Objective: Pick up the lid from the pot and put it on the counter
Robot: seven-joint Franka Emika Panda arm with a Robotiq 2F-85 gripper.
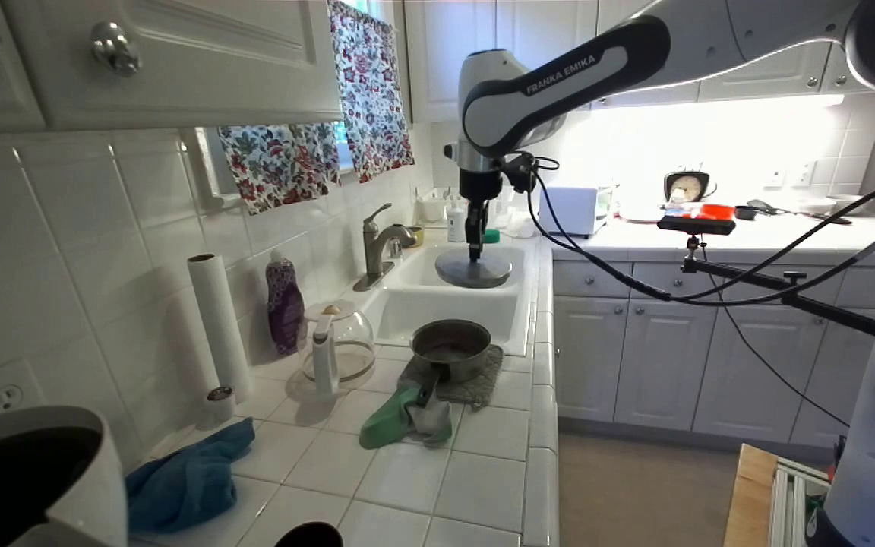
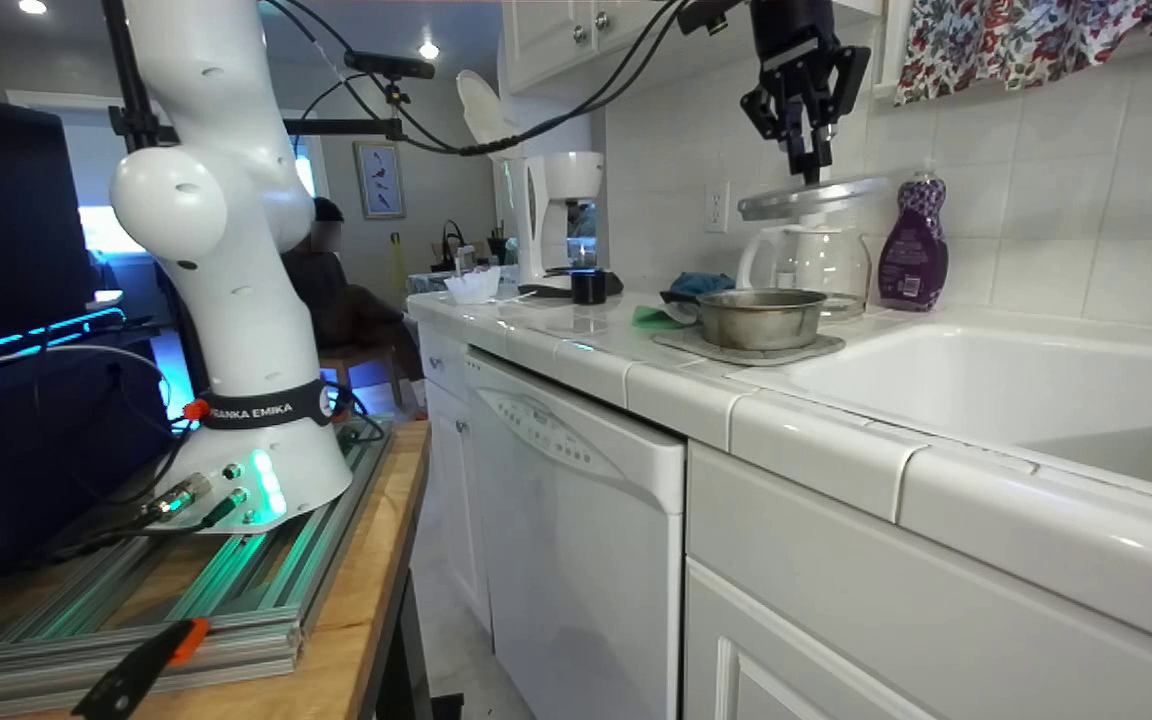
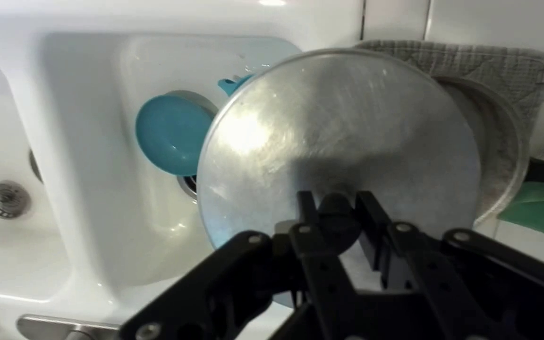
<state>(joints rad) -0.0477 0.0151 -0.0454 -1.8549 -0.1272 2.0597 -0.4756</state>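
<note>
The grey metal lid [image 1: 474, 271] hangs in the air, its black knob between my fingers. In an exterior view it is tilted slightly above the pot's height [image 2: 776, 206]. In the wrist view the lid [image 3: 347, 118] covers part of the sink and part of the pot. My gripper [image 3: 332, 200] is shut on the knob; it also shows in both exterior views [image 1: 475, 251] [image 2: 812, 165]. The pot [image 1: 451, 351] is uncovered, with a dark inside, on a grey cloth on the white tiled counter [image 1: 483, 479]. The pot [image 2: 761, 322] has a black handle pointing away from the sink.
The white double sink [image 1: 445, 310] lies beside the pot, with a teal bowl [image 3: 174, 134] in it. A glass jug [image 1: 346, 342], purple bottle [image 1: 284, 304], paper roll [image 1: 221, 319], green cloth [image 1: 392, 422] and blue cloth [image 1: 187, 479] are on the counter. A faucet [image 1: 377, 251] stands behind the sink.
</note>
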